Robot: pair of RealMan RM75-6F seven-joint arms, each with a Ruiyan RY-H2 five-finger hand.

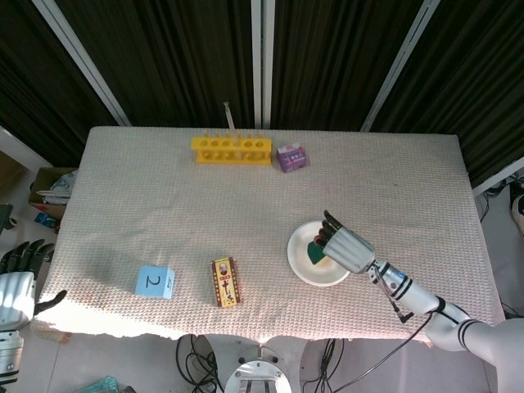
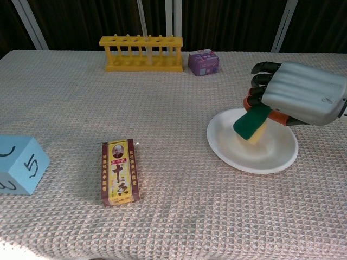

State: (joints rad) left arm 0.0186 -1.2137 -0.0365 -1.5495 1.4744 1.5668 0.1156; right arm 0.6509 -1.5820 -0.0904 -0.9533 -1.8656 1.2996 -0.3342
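The right hand (image 2: 301, 100) grips a green-and-yellow rectangular sponge (image 2: 251, 123), fingers curled around its upper end, and holds it tilted above the round white plate (image 2: 255, 160); the sponge's lower corner hangs over the plate's left half, and whether it touches the plate cannot be told. In the head view the same hand (image 1: 345, 248) sits over the plate (image 1: 301, 260) with the sponge (image 1: 315, 250) showing at its fingertips. The plate lies on the near-right part of the beige woven tablecloth (image 1: 164, 188), close to the near edge and well in from the right edge, with bare cloth to its right and far side.

The left hand (image 1: 18, 282) hangs off the table beyond the near-left corner, holding nothing, fingers loosely apart.

To the left of the plate, with open cloth between, lies a flat brown-and-yellow printed carton (image 2: 120, 172). Further left, near the left edge, stands a light-blue numbered cube (image 2: 19, 164). Along the far edge stand a yellow plastic test-tube rack (image 2: 141, 53) and, just to its right, a small purple box (image 2: 203, 62). The broad middle of the cloth between far row and near items is open.
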